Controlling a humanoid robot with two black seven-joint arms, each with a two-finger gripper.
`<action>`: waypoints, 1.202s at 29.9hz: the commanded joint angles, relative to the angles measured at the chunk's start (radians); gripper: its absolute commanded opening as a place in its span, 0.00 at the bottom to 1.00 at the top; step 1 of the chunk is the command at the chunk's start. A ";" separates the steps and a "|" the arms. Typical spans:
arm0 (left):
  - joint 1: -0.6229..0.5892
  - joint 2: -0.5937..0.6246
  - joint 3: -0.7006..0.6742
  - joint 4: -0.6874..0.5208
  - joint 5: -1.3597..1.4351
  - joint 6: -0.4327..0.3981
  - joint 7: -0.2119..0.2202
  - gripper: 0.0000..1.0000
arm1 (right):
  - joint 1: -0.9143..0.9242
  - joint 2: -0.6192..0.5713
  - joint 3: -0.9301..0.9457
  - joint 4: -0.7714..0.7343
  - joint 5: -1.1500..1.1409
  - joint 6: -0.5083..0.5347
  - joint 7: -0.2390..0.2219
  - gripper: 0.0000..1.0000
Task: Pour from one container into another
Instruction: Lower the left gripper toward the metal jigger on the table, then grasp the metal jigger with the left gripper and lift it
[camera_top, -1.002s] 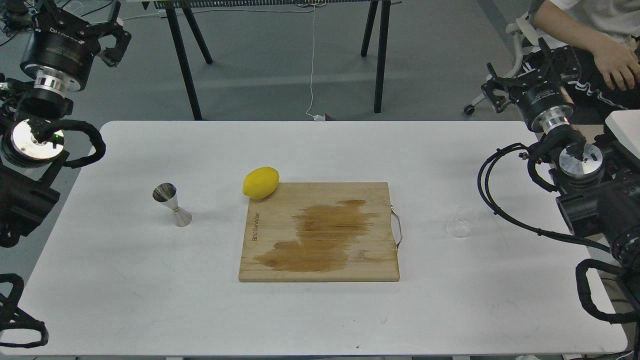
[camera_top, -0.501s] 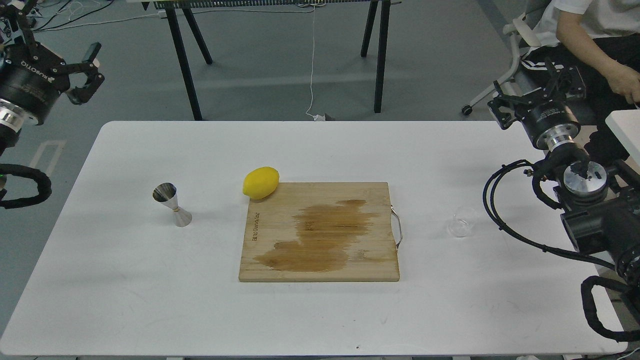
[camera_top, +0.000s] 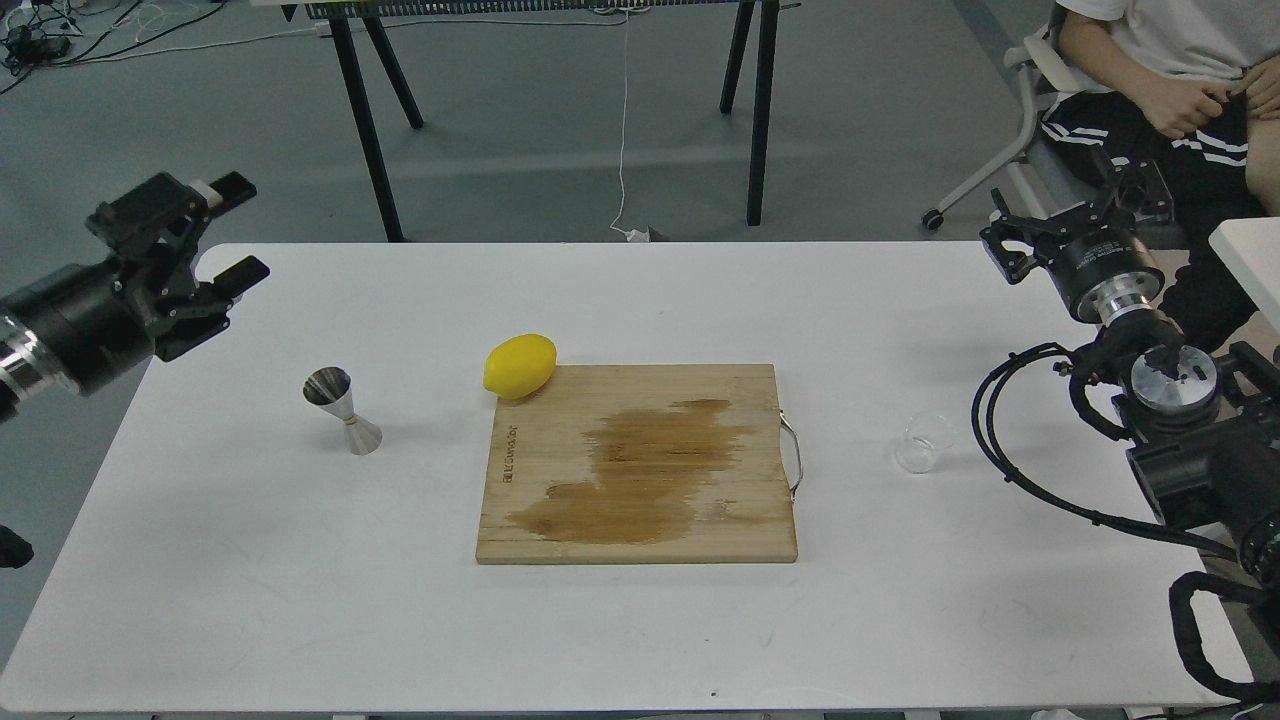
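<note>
The clear glass cup (camera_top: 922, 443) stands upright on the white table (camera_top: 300, 600), right of the cutting board. At the left side of the table the steel hourglass jigger (camera_top: 342, 410) also stands upright. My left gripper (camera_top: 243, 227) hangs over the table's far left corner, open and empty, above and left of the jigger. Over the table's far right edge is my right gripper (camera_top: 1075, 215), its fingers spread with nothing between them, well behind the cup.
A wooden cutting board (camera_top: 640, 465) with a dark wet stain and a metal handle lies in the middle. A yellow lemon (camera_top: 520, 366) rests at its far left corner. A seated person (camera_top: 1160, 60) is behind the right arm. Black table legs stand beyond.
My left arm has swung down and inward; its gripper now points right over the table's far left corner. The right gripper has barely shifted. Cup, jigger and lemon have not moved.
</note>
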 joint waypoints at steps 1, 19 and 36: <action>0.096 0.013 0.001 -0.020 0.266 0.153 -0.001 1.00 | 0.001 -0.003 -0.001 -0.003 -0.001 0.000 0.000 1.00; 0.242 -0.383 -0.004 0.400 1.253 0.528 0.047 0.96 | -0.004 -0.020 -0.002 -0.003 -0.001 0.000 0.000 1.00; 0.087 -0.613 -0.003 0.723 1.253 0.606 0.070 0.88 | -0.005 -0.031 -0.004 -0.013 -0.002 0.000 0.000 1.00</action>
